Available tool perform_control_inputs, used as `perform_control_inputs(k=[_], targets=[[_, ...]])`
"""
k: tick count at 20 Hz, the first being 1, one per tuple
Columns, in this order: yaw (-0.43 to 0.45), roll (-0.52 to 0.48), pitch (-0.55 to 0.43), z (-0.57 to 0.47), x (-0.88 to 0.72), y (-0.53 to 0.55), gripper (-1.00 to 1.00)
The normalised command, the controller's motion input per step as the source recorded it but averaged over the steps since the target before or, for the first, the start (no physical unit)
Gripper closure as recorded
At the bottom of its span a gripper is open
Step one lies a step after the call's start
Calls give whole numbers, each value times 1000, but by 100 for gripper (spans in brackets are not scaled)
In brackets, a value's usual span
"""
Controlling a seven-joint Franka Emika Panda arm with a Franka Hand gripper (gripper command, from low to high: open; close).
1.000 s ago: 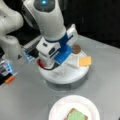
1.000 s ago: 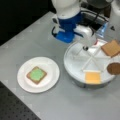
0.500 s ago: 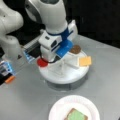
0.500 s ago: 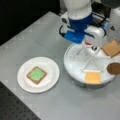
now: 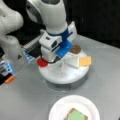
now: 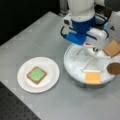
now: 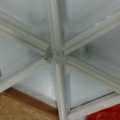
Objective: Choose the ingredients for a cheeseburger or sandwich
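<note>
The arm's gripper (image 5: 51, 60) hangs low over the divided white tray (image 5: 63, 75), above the side where the red disc (image 5: 42, 62) lies at the tray's rim toward a front view's left; the gripper (image 6: 93, 48) is also seen over the tray's (image 6: 75, 67) middle in a front view. The fingers are hidden behind the wrist housing in both front views and do not appear in the wrist view, so whether they are spread or pressed together cannot be told. The wrist view looks straight down on the hub (image 7: 53, 56) where the tray's dividers meet, with a tan bread slice (image 7: 22, 108) at its lower left and the red disc (image 7: 105, 113) at its lower right. The remaining ingredients sit in separate compartments: the yellow cheese square (image 6: 92, 77) near the tray's edge toward a front view's bottom, the dark brown patty (image 6: 114, 68) at the right rim, and the tan bread slice (image 6: 112, 48) toward the upper right. The cheese square (image 5: 85, 60) and patty (image 5: 75, 49) are likewise visible in a front view. Well apart from the tray, on the grey surface (image 6: 37, 37), a white plate (image 6: 51, 75) carries the sandwich (image 6: 36, 74), so far a tan bread square with a green leaf on top.
</note>
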Motion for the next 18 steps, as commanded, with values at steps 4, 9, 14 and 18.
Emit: perform_control_inputs(k=[4, 9, 14, 18], targets=[[79, -179, -258, -228, -245, 167, -100], [32, -159, -248, -232, -234, 202, -100], [3, -145, -226, -169, -212, 139, -100], [0, -145, -209, -145, -230, 91, -100]])
